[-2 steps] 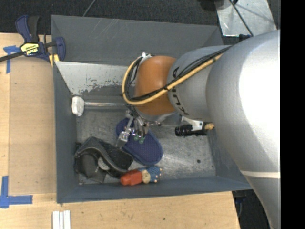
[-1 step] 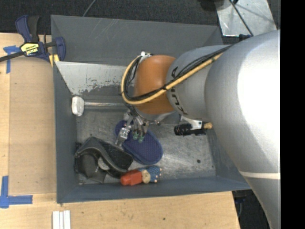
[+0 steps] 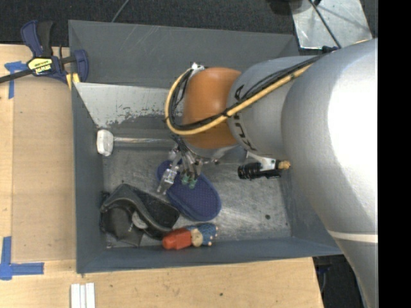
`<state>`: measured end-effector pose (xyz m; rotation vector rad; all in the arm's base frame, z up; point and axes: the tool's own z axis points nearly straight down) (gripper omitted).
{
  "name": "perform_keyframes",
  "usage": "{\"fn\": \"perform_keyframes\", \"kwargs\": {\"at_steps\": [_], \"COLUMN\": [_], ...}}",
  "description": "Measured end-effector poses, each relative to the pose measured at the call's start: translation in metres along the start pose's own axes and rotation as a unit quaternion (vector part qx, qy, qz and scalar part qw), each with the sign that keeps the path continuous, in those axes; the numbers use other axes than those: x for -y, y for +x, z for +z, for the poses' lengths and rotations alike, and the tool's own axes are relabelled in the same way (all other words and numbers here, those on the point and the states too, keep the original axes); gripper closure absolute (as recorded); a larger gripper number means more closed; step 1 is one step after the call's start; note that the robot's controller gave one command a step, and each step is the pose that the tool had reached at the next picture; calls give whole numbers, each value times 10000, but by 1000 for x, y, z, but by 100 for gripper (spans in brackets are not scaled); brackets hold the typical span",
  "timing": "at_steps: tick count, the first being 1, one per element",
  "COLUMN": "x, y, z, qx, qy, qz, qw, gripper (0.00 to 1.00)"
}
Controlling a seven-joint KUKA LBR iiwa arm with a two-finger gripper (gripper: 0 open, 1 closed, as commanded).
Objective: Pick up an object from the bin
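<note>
So, standing over the grey bin (image 3: 87,191) and going left to right: by the left wall there's a clear tube (image 3: 104,141) with a white end, lying flat along the back. Below it, in the near left corner, sits a black bundle (image 3: 135,212) of curved straps, can't say what it really is. Just right of that, against the near wall, a little red and blue toy (image 3: 189,237) lies on its side. In the middle of the floor is a dark blue oval pad (image 3: 198,199). The tool (image 3: 185,174) is down at the pad's upper left edge, with a pale bluish clear bit (image 3: 167,174) right beside it on the left. Honestly can't tell if the tool is released or clenched, it's too cluttered there. The orange cover (image 3: 205,108) on the wrist sits right above it. Further right, a black fitting (image 3: 257,170) with a yellowish tip is mounted on the arm, apart from the pad.
</note>
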<state>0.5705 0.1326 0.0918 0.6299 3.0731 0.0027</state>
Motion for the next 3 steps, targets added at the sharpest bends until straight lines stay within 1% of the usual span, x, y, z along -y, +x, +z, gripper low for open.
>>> {"fn": "perform_keyframes", "kwargs": {"at_steps": [1, 2, 3], "x": [0, -1, -1], "y": [-1, -4, -5], "z": [-12, -98, -107], "qx": [0, 23, 0], "qy": [1, -17, 1], "qz": [7, 4, -1], "qw": [10000, 10000, 10000], "gripper": [100, 100, 100]}}
